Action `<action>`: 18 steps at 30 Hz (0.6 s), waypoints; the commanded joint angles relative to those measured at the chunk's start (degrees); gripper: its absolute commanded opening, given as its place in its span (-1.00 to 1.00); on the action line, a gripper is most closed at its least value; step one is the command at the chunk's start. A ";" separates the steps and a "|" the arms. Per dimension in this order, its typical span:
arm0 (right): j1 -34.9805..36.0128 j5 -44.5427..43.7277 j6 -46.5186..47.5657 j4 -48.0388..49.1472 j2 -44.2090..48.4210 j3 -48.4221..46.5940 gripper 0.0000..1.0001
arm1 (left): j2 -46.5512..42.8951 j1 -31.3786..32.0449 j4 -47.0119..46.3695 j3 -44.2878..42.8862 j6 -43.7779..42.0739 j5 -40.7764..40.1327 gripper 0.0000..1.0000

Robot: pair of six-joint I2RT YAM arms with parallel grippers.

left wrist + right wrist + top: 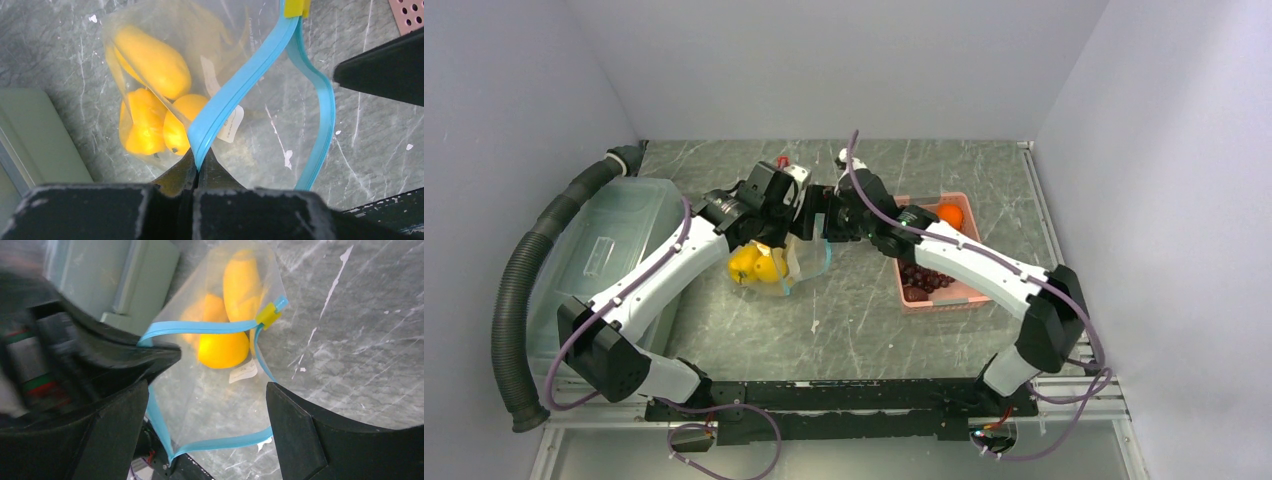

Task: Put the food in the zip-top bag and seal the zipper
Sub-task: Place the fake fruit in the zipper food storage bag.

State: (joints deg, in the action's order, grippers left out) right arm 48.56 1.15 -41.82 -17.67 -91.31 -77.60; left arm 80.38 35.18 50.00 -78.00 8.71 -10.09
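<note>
The clear zip-top bag point(802, 262) lies at the table's middle with three yellow pieces of food point(150, 95) inside. Its teal-blue zipper point(240, 85) stands apart, so the mouth gapes, and a yellow slider point(268, 315) sits at one end. My left gripper point(200, 165) is shut on the zipper strip and holds that edge up. My right gripper point(207, 389) is open at the mouth, one finger on each side of the opening, with nothing between its pads. A purple grape bunch point(924, 278) and an orange ball point(950, 215) lie in the pink basket point(969, 297).
The pink basket stands to the right, under my right forearm. A large translucent lidded bin point(614, 240) sits at the left, with a black ribbed hose point(512, 300) curving round it. White walls close in the table on three sides.
</note>
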 commanded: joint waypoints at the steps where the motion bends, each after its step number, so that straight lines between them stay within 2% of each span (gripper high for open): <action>1: 0.29 -4.53 2.00 -0.15 6.39 0.35 0.82 | -1.59 0.07 -1.05 0.17 -0.18 0.82 -1.00; 7: 0.22 -9.46 4.34 -4.20 11.26 2.45 0.81 | -1.50 0.07 -1.05 0.09 -0.18 0.97 -1.00; 18: -1.39 -26.02 11.15 -14.06 19.27 4.05 0.91 | -1.06 0.07 -0.91 0.02 -0.18 1.41 -1.00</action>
State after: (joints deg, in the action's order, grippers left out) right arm 48.14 -15.90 -34.68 -27.57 -75.05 -73.89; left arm 80.38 35.18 50.09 -78.00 8.71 -9.82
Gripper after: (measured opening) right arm 0.946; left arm 0.012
